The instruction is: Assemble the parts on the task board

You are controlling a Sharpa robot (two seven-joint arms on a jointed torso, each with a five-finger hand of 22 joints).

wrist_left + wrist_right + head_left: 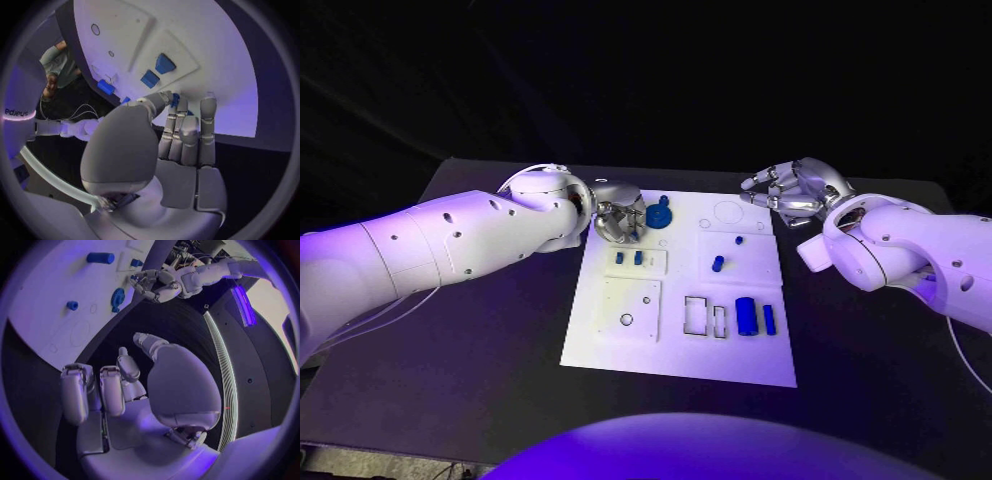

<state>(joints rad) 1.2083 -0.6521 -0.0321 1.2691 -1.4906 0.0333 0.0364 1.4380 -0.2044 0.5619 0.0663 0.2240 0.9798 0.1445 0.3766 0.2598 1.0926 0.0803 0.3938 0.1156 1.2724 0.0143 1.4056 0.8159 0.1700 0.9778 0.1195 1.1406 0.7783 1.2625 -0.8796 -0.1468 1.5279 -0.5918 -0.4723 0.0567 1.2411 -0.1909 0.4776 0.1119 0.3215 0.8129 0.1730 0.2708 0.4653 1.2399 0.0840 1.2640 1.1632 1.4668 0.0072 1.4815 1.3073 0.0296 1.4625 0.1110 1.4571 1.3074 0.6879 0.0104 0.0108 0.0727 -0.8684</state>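
Pinching small blue part (pixel 175 98) in my left hand (pixel 617 212) at task board (pixel 678 360) far-left corner, beside blue disc (pixel 656 217). Right hand (pixel 795 190) empty, fingers curled. Risk: thin fingertip hold, part slips or seats tilted.

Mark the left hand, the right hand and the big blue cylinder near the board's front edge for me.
left hand (pixel 619 207), head view, on the middle of the hand.
right hand (pixel 795 187), head view, on the curled fingers.
big blue cylinder (pixel 747 316), head view, on the middle of its side.
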